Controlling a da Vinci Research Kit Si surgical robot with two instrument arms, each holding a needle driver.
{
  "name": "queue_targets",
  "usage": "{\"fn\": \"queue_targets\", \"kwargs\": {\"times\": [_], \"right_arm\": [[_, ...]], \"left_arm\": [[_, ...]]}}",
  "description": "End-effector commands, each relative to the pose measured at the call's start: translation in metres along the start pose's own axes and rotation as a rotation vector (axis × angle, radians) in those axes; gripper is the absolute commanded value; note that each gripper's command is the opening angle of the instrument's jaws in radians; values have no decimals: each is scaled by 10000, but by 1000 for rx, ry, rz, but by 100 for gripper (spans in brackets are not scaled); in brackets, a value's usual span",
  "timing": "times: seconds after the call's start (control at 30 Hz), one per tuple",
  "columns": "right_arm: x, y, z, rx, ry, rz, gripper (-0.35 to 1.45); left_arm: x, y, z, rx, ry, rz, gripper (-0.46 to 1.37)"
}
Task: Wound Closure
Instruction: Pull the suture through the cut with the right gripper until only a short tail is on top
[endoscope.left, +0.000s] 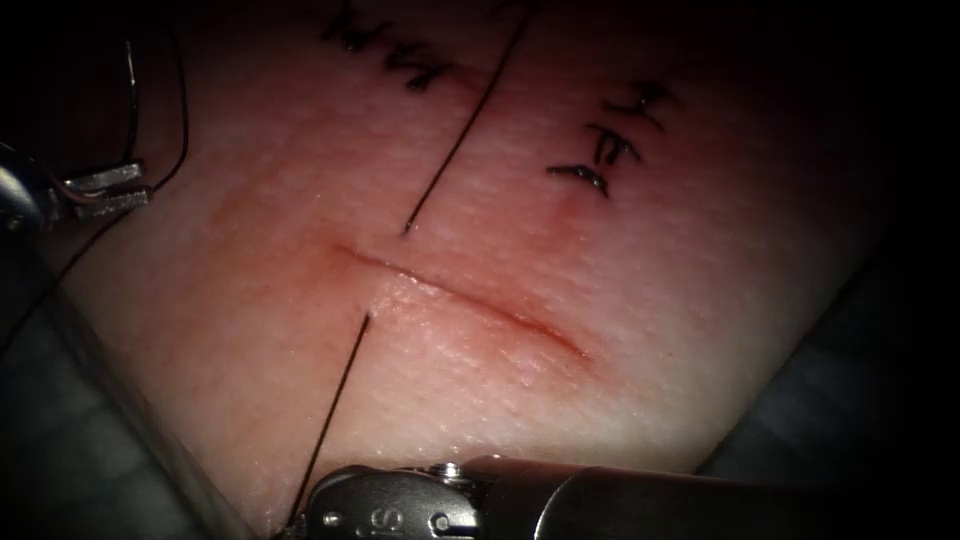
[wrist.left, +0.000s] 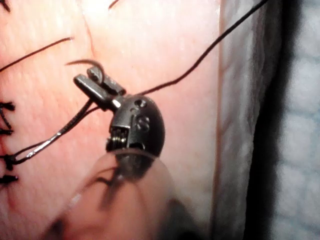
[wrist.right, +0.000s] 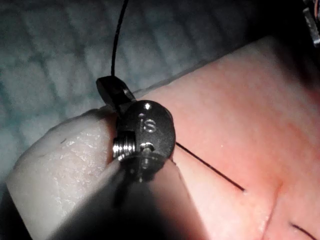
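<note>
Left tool (endoscope.left: 105, 190) jaws closed on the curved needle (endoscope.left: 132, 100) near its tail, clear of tissue (endoscope.left: 700, 330). Right tool (wrist.right: 112, 90) jaws clamp thread (endoscope.left: 340, 400). Risk: over-tension tears the stitch through the cut (endoscope.left: 460, 295) edge.

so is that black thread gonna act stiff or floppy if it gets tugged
Likely limp: the thread curls in loose loops by the left gripper, which is shut on the needle. Under tension it probably straightens, as the taut run from the tissue to the right gripper suggests.

Right end effector (endoscope.left: 300, 522) tips cut off by edge
</note>
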Motion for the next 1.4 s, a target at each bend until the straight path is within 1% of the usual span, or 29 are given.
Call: {"fn": "queue_targets", "kwargs": {"times": [0.03, 0.07, 0.1, 0.13, 0.2, 0.23, 0.3, 0.4, 0.47, 0.57, 0.6, 0.7, 0.77, 0.8, 0.87, 0.9, 0.93, 1.0, 1.03, 1.07, 1.2, 1.27, 1.4], "right_arm": [[0, 1, -4, -35, 0, 3, -16], [-1, 2, -6, -54, 5, 4, 3], [-4, 3, -12, -93, 12, 15, 44], [-5, 4, -15, -106, 15, 17, 59], [-10, 6, -25, -154, 37, 27, 98], [-12, 7, -32, -181, 55, 33, 109], [-16, 8, -41, -210, 81, 44, 120], [-21, 7, -55, -236, 120, 62, 125], [-26, 6, -69, -266, 152, 79, 128], [-29, 3, -80, -298, 157, 75, 130], [-31, 0, -88, -312, 163, 77, 131], [-36, -8, -104, -344, 198, 68, 131], [-39, -12, -113, -358, 206, 58, 128], [-41, -16, -120, -380, 210, 37, 123], [-44, -18, -128, -407, 215, 19, 116], [-49, -17, -137, -456, 212, 21, 115], [-52, -16, -141, -472, 210, 24, 114], [-58, -12, -146, -500, 206, 22, 113], [-64, -6, -149, -530, 211, 30, 111], [-66, -4, -149, -537, 214, 33, 111], [-90, 26, -155, -601, 194, 65, 112], [-102, 41, -156, -627, 181, 74, 117], [-120, 66, -155, -640, 176, 81, 122]], "left_arm": [[0, 0, 0, -9, 0, 0, -35], [0, 0, 0, -9, 0, 0, -35], [0, 0, 0, -9, 0, 0, -35], [0, 0, 0, -9, 0, 0, -35], [0, 0, 0, -9, 0, 1, -35], [0, 0, 0, -9, 0, 1, -35], [0, 0, 0, -9, 0, 1, -35], [0, 0, 0, -9, 0, 1, -35], [0, 0, -1, -10, 0, 1, -35], [0, 0, -1, -10, 1, 1, -35], [0, 0, -1, -10, 1, 1, -35], [0, -1, -1, -11, 2, 0, -35], [0, -1, -1, -11, 2, 0, -35], [-1, -1, -1, -12, 2, 0, -35], [-1, -2, -1, -12, 2, -1, -35], [-1, -2, 0, -12, 2, -1, -35], [-1, -2, 0, -12, 1, -1, -35], [0, -2, 1, -11, 1, -1, -35], [0, -1, 2, -10, 0, -1, -35], [0, -1, 2, -10, -1, -1, -35], [2, 1, 6, -10, 3, 0, -35], [2, 2, 7, -10, 5, 0, -35], [3, 3, 7, -9, 4, 1, -35]]}}
